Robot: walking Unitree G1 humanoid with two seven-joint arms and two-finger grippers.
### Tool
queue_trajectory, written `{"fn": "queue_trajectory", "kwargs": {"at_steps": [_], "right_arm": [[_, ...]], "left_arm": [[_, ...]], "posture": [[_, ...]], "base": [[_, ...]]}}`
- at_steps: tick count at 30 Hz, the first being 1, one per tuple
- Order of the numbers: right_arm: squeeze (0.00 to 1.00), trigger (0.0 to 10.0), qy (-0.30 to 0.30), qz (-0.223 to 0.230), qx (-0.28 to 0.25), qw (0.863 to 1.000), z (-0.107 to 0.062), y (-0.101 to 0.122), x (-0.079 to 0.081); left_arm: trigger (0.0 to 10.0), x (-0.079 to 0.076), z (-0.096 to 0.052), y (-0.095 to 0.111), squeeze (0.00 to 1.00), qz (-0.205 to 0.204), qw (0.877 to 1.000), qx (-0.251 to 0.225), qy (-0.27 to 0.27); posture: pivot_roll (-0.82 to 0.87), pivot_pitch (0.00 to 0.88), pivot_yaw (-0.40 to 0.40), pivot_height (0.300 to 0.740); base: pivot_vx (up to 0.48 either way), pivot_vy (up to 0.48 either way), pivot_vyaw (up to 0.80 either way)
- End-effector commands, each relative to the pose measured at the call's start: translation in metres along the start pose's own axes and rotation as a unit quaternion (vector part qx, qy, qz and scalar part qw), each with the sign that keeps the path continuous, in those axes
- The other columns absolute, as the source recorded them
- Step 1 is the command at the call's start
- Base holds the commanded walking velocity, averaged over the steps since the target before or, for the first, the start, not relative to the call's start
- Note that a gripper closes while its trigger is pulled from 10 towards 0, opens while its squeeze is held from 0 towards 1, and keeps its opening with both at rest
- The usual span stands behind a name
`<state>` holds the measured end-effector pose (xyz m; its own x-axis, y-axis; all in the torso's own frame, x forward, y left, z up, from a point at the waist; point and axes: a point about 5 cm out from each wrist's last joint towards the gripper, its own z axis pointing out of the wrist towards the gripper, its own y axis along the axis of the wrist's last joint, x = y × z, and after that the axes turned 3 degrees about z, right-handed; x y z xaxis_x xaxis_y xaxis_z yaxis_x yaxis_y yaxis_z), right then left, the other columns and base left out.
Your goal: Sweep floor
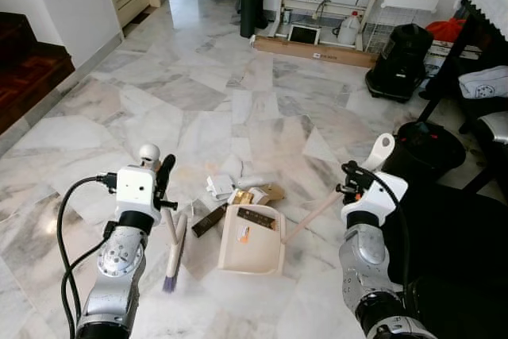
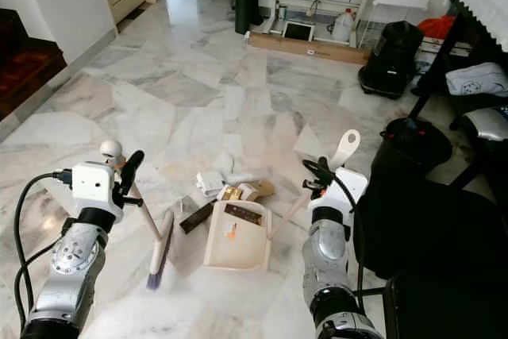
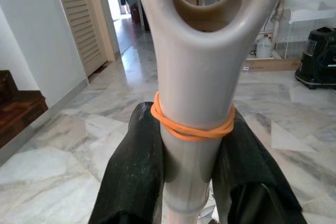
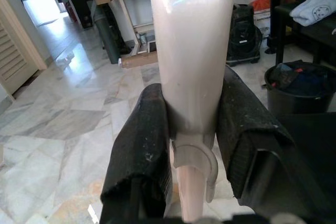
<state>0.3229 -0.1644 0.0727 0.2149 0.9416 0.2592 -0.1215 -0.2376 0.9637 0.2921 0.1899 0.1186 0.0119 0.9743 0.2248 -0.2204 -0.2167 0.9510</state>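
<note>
Marble floor [image 1: 198, 93] stretches ahead of a humanoid robot, with a small pile of litter [image 1: 238, 190] lying just past the open mouth of a beige dustpan [image 1: 252, 240]. Its left hand [image 3: 191, 150] is clenched around the pale handle of a broom [image 1: 174, 248], whose purple-tipped bristles touch the floor just left of the dustpan. Its right hand [image 4: 191, 129] grips the dustpan's long pale handle [image 1: 349, 184], beside a black bin [image 1: 429, 147].

Glossy marble floor [image 1: 198, 93] — smooth plastic dustpan [image 1: 252, 244] — matt black fingers [image 3: 134, 177].
</note>
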Motion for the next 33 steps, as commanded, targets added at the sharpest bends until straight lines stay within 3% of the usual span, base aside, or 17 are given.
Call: {"fn": "queue_trajectory", "kwargs": {"at_steps": [1,12,33], "right_arm": [[0.00,10.0,0.002,-0.002,-0.039,0.999,0.005,0.014,0.000],[0.00,10.0,0.015,-0.028,-0.033,0.999,0.005,0.014,-0.001],[0.00,10.0,0.027,-0.032,-0.019,0.999,0.005,0.011,0.007]], "left_arm": [[10.0,-0.001,0.002,0.005,0.00,-0.003,1.000,-0.019,0.004],[10.0,-0.006,0.003,0.002,0.00,-0.012,1.000,-0.014,0.005],[10.0,-0.003,0.009,0.005,0.00,-0.010,1.000,-0.016,0.016]], "posture": [[0.08,0.000,-0.057,0.740],[0.08,0.000,-0.064,0.740],[0.09,0.000,-0.068,0.740]], "base": [[0.000,0.000,0.00],[0.000,0.000,0.09],[0.000,0.000,0.74]]}}
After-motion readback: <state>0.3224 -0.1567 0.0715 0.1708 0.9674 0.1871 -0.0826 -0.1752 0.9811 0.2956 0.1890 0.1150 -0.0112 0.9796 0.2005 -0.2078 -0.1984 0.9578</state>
